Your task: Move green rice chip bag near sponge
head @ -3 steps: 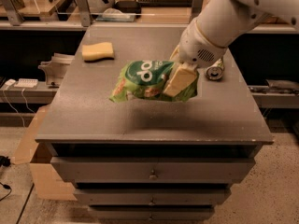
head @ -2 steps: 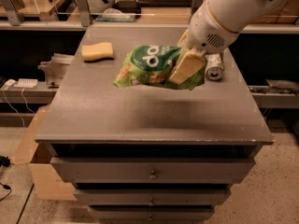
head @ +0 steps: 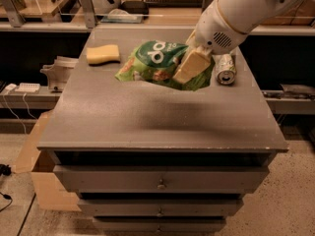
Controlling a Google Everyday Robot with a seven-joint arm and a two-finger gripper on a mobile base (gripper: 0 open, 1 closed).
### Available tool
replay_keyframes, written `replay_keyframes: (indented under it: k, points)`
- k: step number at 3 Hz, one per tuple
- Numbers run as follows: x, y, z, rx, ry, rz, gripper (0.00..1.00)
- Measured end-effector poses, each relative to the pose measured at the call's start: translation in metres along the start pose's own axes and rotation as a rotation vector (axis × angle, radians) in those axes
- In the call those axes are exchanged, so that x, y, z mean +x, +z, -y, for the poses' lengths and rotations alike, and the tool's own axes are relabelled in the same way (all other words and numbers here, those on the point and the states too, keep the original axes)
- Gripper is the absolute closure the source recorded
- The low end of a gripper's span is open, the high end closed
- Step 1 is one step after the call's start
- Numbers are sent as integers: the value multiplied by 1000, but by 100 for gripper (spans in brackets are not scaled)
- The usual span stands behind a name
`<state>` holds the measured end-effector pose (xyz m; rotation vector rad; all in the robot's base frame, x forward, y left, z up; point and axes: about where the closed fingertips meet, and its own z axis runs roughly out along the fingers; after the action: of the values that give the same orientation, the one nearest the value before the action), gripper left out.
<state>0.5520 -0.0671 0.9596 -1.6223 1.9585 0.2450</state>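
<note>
The gripper (head: 190, 71) clamps the right end of the green rice chip bag (head: 152, 63) just above the middle of the frame, with one tan finger (head: 192, 65) lying slantwise across the front of the crinkled foil. The jaws are closed on the bag. The second finger is hidden behind the packet. The bag stretches left from the gripper, its white lettering facing up. It appears to hang clear of the grey tabletop (head: 147, 127), where a soft shadow spreads beneath it. The white arm (head: 236, 9) comes in from the upper right corner of the frame.

The sponge (head: 103, 53) lies flat at the upper left of the tabletop, close to the far and left edges. A strip of bare surface separates it from the bag's left tip, so the two are near but apart. A silver-green drink can (head: 226, 69) lies on its side just right of the gripper, close to the bag's right end and near the right edge, with its open end toward the camera.

The whole near half of the tabletop is bare grey surface down to the front edge, and so is the strip between the sponge and the bag. Below the front edge are stacked drawers with small knobs (head: 161, 184). A cardboard box (head: 29, 151) stands on the floor at the lower left. A shelf (head: 147, 18) runs across the top of the frame behind the table.
</note>
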Motion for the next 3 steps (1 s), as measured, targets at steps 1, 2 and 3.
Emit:
replay_keyframes:
  k: [1, 2, 3]
  points:
    - [-26, 10, 30, 48, 83, 25, 100]
    - [-68, 25, 65, 111, 157, 36, 100]
    - [-90, 48, 95, 158, 262, 17, 100]
